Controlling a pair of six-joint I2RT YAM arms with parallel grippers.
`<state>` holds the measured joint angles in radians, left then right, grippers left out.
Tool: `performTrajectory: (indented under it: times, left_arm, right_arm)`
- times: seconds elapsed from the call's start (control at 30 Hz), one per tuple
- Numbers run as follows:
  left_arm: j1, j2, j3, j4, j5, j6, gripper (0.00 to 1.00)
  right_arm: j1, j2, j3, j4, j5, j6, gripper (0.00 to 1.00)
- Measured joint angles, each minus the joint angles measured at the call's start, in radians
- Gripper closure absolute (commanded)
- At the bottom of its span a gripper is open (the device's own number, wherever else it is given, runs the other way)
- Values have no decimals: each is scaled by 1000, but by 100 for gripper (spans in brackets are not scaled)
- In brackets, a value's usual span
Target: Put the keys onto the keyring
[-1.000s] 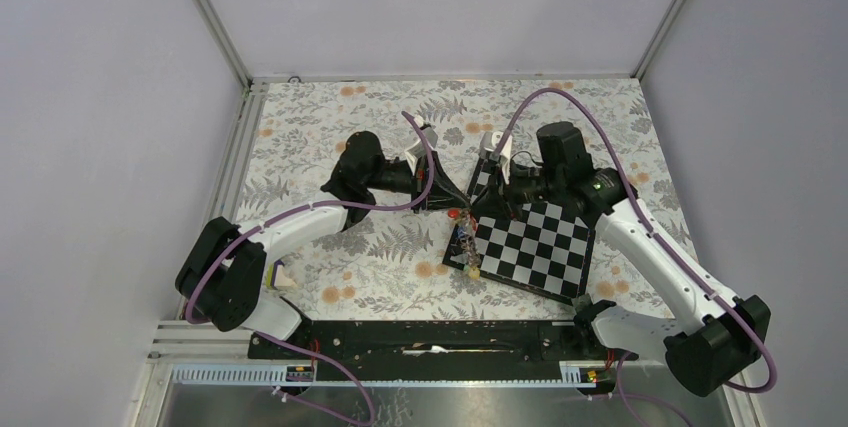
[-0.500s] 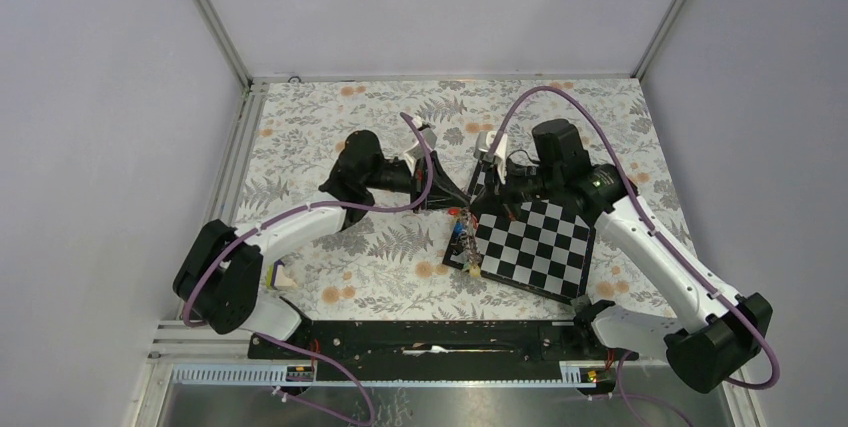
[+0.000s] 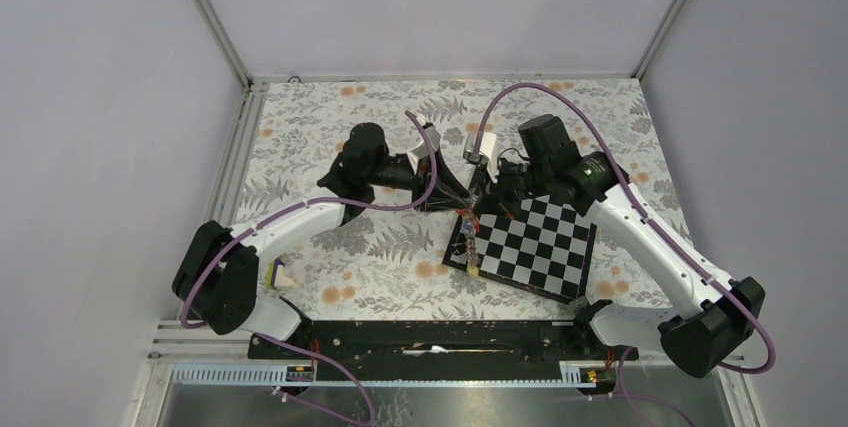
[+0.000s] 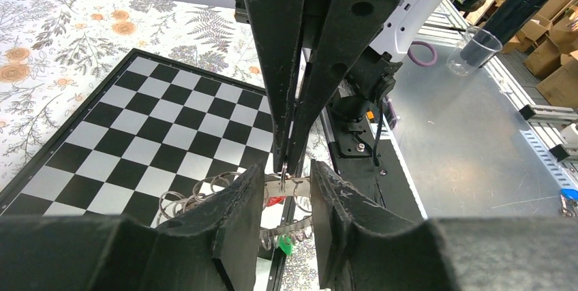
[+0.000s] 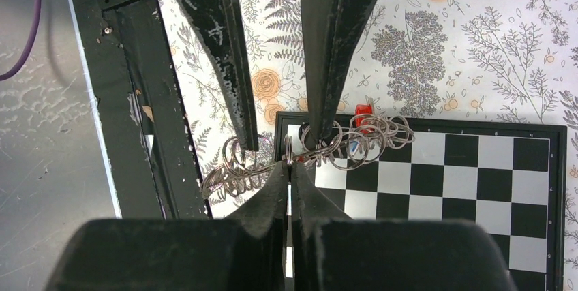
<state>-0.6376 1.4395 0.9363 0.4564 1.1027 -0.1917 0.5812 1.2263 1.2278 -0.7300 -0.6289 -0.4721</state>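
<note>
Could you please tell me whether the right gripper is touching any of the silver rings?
Touching. The right wrist view shows the right gripper shut on one silver ring, which stands edge-on, pinched at the gripper's tip.

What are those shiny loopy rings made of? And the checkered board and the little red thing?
The rings look like thin silvery metal wire: they glint brightly. The checkered board seems a flat stiff panel with matte black-and-white print and a black rim; its material is unclear. The red tag looks like plastic: solid bright colour.
</note>
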Motion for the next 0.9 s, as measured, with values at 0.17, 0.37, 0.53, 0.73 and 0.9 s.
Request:
performTrajectory:
  times: [0.17, 0.37, 0.53, 0.73, 0.9]
  left_arm:
    - [-11, 0, 0, -15, 0, 17, 62]
    - [-22, 7, 0, -22, -1, 31, 63]
    - [-25, 23, 10, -27, -3, 38, 69]
    - [-26, 26, 12, -46, -4, 51, 79]
    - [-26, 30, 12, -58, -4, 63, 83]
  right_arm:
    - [1, 4, 2, -3, 8, -1, 100]
    - [2, 5, 2, -7, 8, -1, 100]
    - [2, 5, 2, -11, 8, -1, 100]
    - [2, 5, 2, -14, 8, -1, 100]
    - [2, 5, 2, -14, 8, -1, 100]
